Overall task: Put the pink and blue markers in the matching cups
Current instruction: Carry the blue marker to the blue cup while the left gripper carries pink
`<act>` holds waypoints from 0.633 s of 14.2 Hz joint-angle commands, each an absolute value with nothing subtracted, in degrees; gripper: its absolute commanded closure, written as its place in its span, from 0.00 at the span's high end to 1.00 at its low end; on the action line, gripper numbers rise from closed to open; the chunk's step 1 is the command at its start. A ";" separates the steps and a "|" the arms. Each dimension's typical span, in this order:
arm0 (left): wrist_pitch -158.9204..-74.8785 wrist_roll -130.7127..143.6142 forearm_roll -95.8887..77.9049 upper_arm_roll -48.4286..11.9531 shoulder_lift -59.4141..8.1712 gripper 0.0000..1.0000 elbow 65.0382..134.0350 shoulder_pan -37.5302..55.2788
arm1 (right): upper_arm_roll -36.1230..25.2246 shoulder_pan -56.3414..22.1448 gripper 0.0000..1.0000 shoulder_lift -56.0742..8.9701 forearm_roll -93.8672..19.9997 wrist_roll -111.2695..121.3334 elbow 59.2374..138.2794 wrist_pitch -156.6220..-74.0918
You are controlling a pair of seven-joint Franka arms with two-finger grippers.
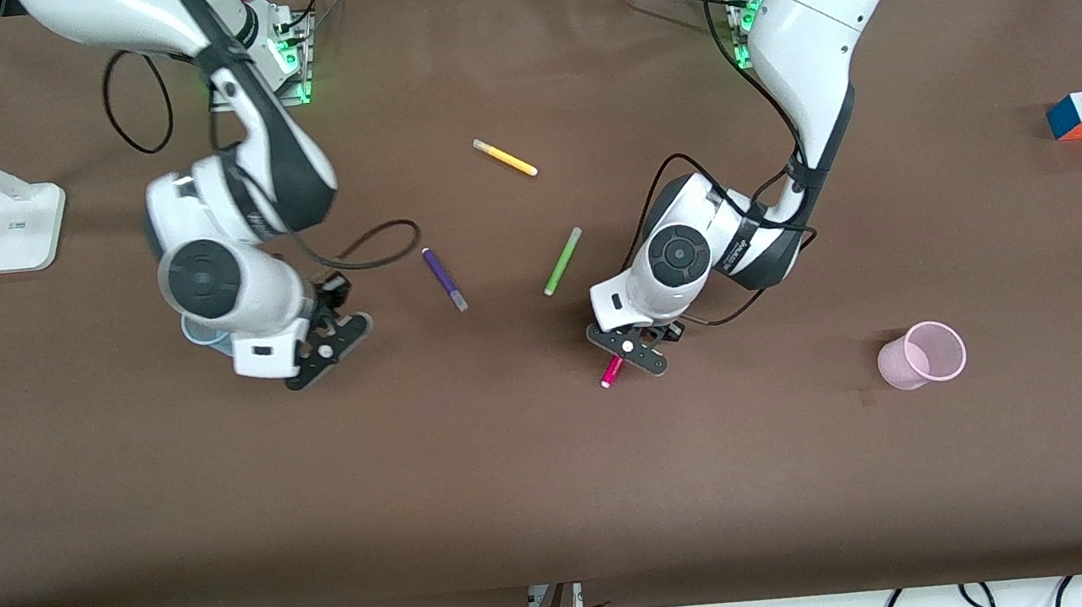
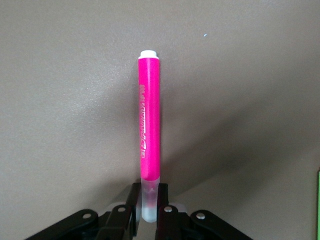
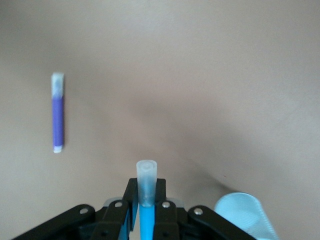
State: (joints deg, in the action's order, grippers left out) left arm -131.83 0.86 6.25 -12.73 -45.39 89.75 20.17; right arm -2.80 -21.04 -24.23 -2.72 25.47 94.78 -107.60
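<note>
My left gripper (image 1: 628, 348) is low over the middle of the table, shut on the pale cap end of the pink marker (image 1: 612, 371). In the left wrist view the fingers (image 2: 133, 202) clamp the cap and the magenta body (image 2: 149, 125) points away from my left gripper (image 2: 148, 194). The pale pink cup (image 1: 921, 355) stands upright toward the left arm's end. My right gripper (image 1: 331, 334) is shut on the blue marker (image 3: 146, 220), whose pale cap (image 3: 147, 180) sticks out past my right gripper (image 3: 146, 189). The pale blue cup (image 1: 202, 335) stands beside it, mostly hidden under the right arm; its rim shows in the right wrist view (image 3: 245, 217).
A dark purple pen (image 1: 444, 279), a lime green pen (image 1: 563, 261) and a yellow pen (image 1: 505, 157) lie between the arms, farther from the front camera than the grippers. A colour cube (image 1: 1080, 115) sits near the left arm's end. A white lamp base (image 1: 22, 227) stands at the right arm's end.
</note>
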 commanded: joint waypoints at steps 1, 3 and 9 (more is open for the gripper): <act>-123.09 0.79 7.38 -11.95 -42.03 0.09 89.21 19.95 | -4.03 -19.34 0.05 -21.72 -4.74 38.89 95.98 -105.21; -116.57 0.79 7.38 -10.03 -38.16 0.09 89.12 19.95 | -6.75 -18.37 0.05 -20.92 -9.64 50.30 96.24 -103.72; -89.35 -0.52 19.45 -4.31 -34.37 0.10 78.33 20.21 | -13.97 -13.12 0.05 -22.06 -24.24 84.15 100.27 -103.27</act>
